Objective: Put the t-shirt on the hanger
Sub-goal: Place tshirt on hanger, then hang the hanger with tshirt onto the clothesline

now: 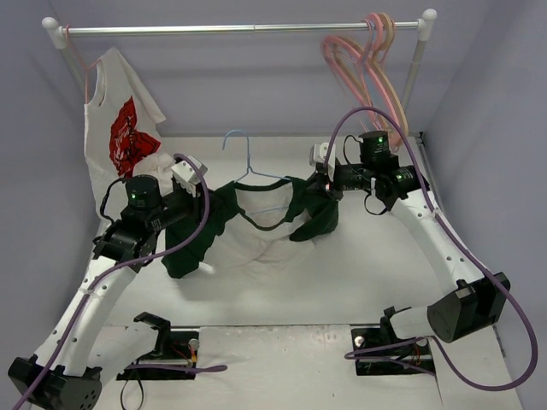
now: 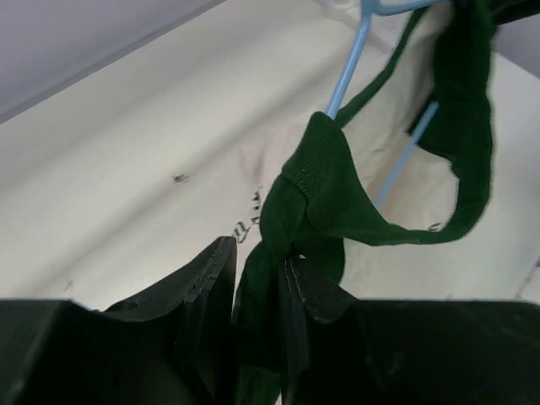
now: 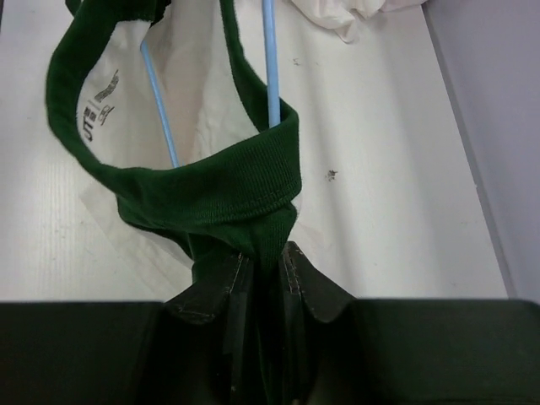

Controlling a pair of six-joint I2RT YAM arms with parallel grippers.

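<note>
The t-shirt (image 1: pixel 256 243), white with dark green sleeves and collar, is held up over the table between my two arms. The light-blue hanger (image 1: pixel 248 158) has its hook toward the back, and its wire runs down inside the collar (image 2: pixel 316 169). My left gripper (image 2: pixel 257 253) sits at the shirt's left shoulder (image 1: pixel 209 195). Its fingers stand slightly apart, with the green collar fabric between them resting against the right finger. My right gripper (image 3: pixel 263 251) is shut on the green collar (image 3: pixel 211 186) at the right shoulder (image 1: pixel 321 190), beside the blue wire (image 3: pixel 270 59).
A white shirt with a red graphic (image 1: pixel 124 128) hangs at the left end of the rail (image 1: pixel 248 28). Pink hangers (image 1: pixel 367 60) hang at its right end. Two black stands (image 1: pixel 162 346) (image 1: pixel 389 342) sit at the near edge.
</note>
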